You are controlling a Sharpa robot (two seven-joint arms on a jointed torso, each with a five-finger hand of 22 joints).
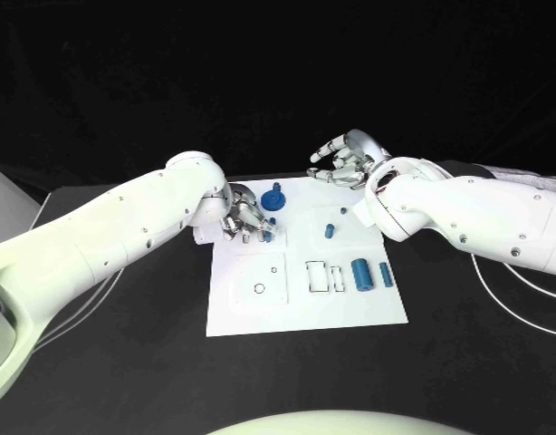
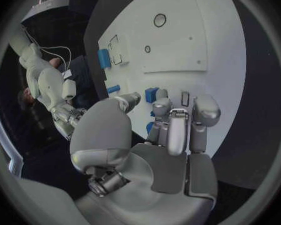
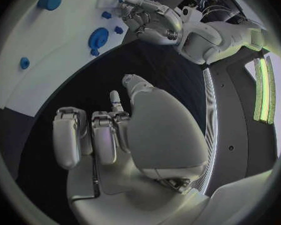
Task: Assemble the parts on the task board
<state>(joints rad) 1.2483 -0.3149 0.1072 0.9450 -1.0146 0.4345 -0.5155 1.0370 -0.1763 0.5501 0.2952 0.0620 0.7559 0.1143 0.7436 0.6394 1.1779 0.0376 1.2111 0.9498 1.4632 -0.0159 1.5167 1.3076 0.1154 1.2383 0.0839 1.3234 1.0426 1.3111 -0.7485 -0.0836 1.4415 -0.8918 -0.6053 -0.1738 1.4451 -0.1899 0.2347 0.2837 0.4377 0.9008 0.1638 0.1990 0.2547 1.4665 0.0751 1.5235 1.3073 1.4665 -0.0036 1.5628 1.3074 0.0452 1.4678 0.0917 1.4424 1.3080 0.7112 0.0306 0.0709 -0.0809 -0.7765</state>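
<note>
Left hand (image 1: 243, 217) reaches for a small blue part (image 2: 152, 94) over the white board (image 1: 304, 299). Right hand (image 1: 346, 160), fingers curled on nothing, hovers past the board's far edge.

Task board (image 1: 298, 304): matt white plate. Parts (image 1: 361, 273): smooth blue plastic. Hands (image 2: 172, 130): satin silver metal. Table (image 1: 121, 381): matt black.

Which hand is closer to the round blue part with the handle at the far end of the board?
Left. The left hand sits over the task board right beside the round blue part; the right hand hovers beyond the board's far edge, farther off.
</note>
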